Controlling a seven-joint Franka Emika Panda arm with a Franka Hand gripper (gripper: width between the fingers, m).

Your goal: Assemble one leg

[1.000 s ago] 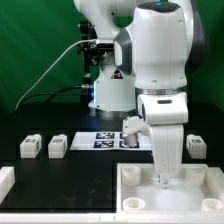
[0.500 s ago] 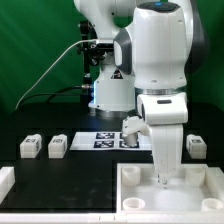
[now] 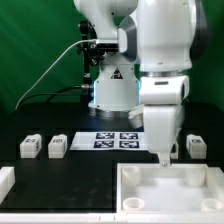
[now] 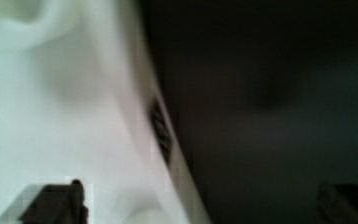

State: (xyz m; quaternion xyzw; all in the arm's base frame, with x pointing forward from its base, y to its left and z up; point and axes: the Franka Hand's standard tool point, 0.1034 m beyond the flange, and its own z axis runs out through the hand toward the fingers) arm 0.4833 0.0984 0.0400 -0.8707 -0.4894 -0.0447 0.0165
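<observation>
Four white legs with marker tags stand on the black table in the exterior view: two at the left [image 3: 30, 147] [image 3: 58, 146] and two at the right [image 3: 198, 145]. The large white tray-like piece [image 3: 135, 172] lies at the front. My gripper [image 3: 165, 157] hangs just above the tray's far rim, apart from all the legs. In the wrist view the gripper [image 4: 202, 200] is open, with its two dark fingertips [image 4: 55, 203] wide apart and nothing between them. Below it are the blurred white tray [image 4: 51, 110] and the dark table.
The marker board [image 3: 112, 140] lies on the table behind the tray, in front of the robot base. Another white part [image 3: 5, 181] sits at the front on the exterior view's left. A green wall closes the back.
The gripper has risen out of the tray and shifted slightly toward the exterior view's right. The arm has turned, so the marker board now shows more fully. The legs have not moved.
</observation>
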